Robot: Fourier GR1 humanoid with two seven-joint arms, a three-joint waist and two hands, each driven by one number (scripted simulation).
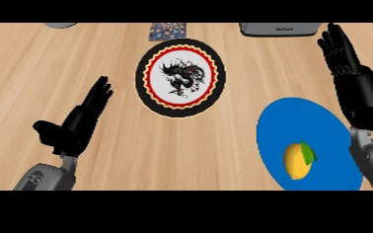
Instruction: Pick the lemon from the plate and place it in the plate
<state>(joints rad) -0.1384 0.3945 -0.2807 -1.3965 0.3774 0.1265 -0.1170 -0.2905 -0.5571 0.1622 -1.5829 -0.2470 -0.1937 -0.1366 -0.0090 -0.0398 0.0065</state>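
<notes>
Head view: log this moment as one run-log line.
lemon on blue plate | dragon plate holds nothing | left robot hand open, apart | right robot hand open beside blue plate | pick not started

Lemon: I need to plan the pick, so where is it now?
In the head view, the lemon lies on the blue plate at lower right, beside the right hand.

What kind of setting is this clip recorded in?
Likely a kitchen counter: a wooden top carrying a blue plate with a lemon on it, a dragon-patterned plate, and a grey appliance at the far edge.
</notes>
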